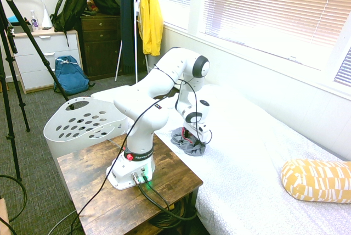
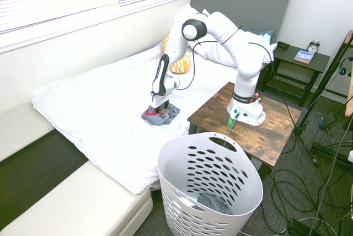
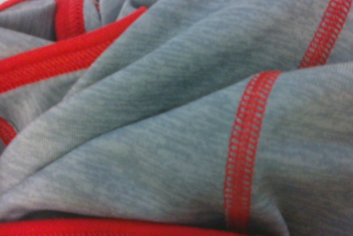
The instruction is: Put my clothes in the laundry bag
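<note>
1. Because the gripper [image 2: 159,107] is pressed straight down into the crumpled clothes [image 2: 160,114], the relation that counts is vertical: the garment lies directly under the fingers, touching them or bunched around them, not off to one side.
2. Bunched into a low heap on the bed [image 2: 99,109], the clothes show no clear long axis, so I see no preferred angle for the wrist.
3. Fabric and the wrist housing hide the fingertips in both exterior views, so I cannot tell how wide the fingers stand or whether they have hold of any cloth yet.
4. Seen from the wrist camera, the frame is nearly filled with grey knit [image 3: 165,114] crossed by red stitching [image 3: 242,153] and red trim, with a sliver of dotted bedcover at one corner; that closeness fits a gripper at contact height.
5. On the bed, the heap sits near the edge that faces the tabletop [image 2: 259,120] carrying the arm's base, and it is not lifted: it rests flat on the white cover.
6. Standing on the floor just beside the tabletop and the bed's corner, the laundry bag [image 2: 215,175] is well apart from the clothes, with some grey fabric already lying in its bottom.
7. My judgement is that the step in hand is the grasp itself; the lift and the swing across the tabletop's corner to the laundry bag are not yet begun.
8. One risk I foresee: a pinch of a single fold could let the rest trail and catch on the hamper's rim.
</note>
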You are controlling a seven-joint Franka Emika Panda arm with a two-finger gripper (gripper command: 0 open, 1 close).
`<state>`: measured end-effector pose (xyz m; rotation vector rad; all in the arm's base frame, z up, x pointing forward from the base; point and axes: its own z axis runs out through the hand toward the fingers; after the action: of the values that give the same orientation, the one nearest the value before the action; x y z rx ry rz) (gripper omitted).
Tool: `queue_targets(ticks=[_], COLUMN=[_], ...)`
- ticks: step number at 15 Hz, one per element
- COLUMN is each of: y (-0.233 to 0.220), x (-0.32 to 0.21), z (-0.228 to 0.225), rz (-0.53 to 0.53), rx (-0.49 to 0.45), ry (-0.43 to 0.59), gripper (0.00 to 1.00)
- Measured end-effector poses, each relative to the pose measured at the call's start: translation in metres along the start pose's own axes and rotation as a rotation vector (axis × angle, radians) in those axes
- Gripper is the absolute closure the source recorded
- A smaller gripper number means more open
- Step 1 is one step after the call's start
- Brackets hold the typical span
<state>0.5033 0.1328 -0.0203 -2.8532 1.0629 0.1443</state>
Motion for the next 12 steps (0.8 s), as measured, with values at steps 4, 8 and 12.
queue_targets(ticks=[4,8,12], y=[0.003,0.008,0.018], x=[-0.001,-0.005,-0.003], z=[-0.002,-0.011,-0.016], rz=[0.002,0.004,0.020], rx=[-0.004,-0.005,-0.006], ry=[-0.002,-0.004,-0.013], gripper=[1.00,1.00,1.00])
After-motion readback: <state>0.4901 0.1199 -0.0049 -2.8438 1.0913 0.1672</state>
